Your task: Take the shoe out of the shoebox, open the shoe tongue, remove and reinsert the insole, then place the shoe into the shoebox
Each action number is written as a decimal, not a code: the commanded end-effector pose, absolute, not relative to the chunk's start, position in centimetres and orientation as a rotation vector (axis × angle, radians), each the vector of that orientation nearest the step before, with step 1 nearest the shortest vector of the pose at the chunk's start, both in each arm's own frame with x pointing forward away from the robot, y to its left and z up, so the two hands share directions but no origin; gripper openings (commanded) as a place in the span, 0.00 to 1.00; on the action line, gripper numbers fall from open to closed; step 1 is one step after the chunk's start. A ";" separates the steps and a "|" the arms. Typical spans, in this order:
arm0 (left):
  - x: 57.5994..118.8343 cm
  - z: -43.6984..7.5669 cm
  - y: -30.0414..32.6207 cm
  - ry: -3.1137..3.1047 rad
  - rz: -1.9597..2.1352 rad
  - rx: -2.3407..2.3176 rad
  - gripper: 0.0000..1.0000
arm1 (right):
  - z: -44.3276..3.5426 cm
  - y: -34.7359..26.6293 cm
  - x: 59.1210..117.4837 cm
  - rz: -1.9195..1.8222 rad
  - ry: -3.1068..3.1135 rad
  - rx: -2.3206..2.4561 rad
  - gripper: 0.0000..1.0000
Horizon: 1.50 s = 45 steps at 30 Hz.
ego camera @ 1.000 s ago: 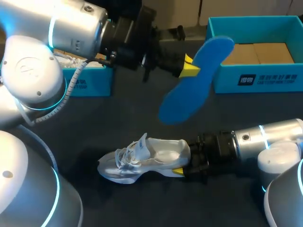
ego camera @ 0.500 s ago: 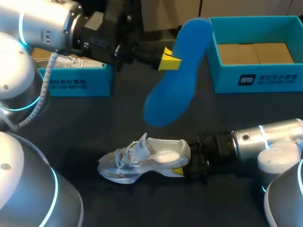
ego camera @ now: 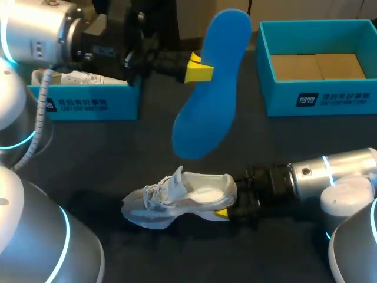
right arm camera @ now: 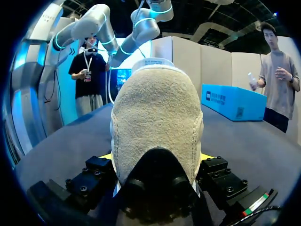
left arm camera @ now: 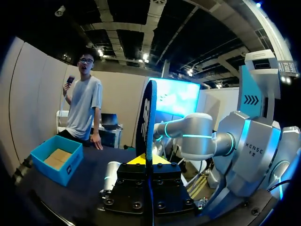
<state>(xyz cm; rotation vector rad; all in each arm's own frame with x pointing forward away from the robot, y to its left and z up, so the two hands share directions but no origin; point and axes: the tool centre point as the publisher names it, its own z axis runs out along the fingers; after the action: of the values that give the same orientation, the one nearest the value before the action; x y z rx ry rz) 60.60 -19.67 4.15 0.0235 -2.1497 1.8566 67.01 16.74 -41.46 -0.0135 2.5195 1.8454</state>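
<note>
The left gripper [ego camera: 197, 68] pinches the blue insole [ego camera: 207, 94] by its edge, high over the desk [ego camera: 118, 153]. The insole's long side runs from 1 o'clock down to 7 o'clock, and its low end hangs at 12 o'clock from the white shoe [ego camera: 177, 200]. The shoe lies on the desk, toe at 9 o'clock, heel at 3 o'clock. The right gripper [ego camera: 227, 211] seems to squeeze the heel from both sides, but its tips are mostly hidden. Next, I think, the insole must tip flat — lined up with the shoe.
</note>
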 end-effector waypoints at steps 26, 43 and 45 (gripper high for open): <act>58.7 6.0 -15.0 -1.977 1.923 0.091 0.00 | -41.3 16.8 66.9 1.840 2.522 -0.012 0.00; 58.7 6.5 -15.1 -1.988 1.881 0.092 0.00 | -40.8 16.2 66.8 1.814 2.552 -0.040 1.00; 58.7 6.5 -15.1 -1.988 1.881 0.092 0.00 | -40.9 15.8 66.7 1.786 2.578 -0.021 1.00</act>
<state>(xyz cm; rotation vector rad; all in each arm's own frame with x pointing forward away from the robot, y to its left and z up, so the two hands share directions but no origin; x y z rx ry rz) 58.45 -14.99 6.38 0.0974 -1.9872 1.8867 66.90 16.33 -41.39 -0.0282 2.5474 1.8161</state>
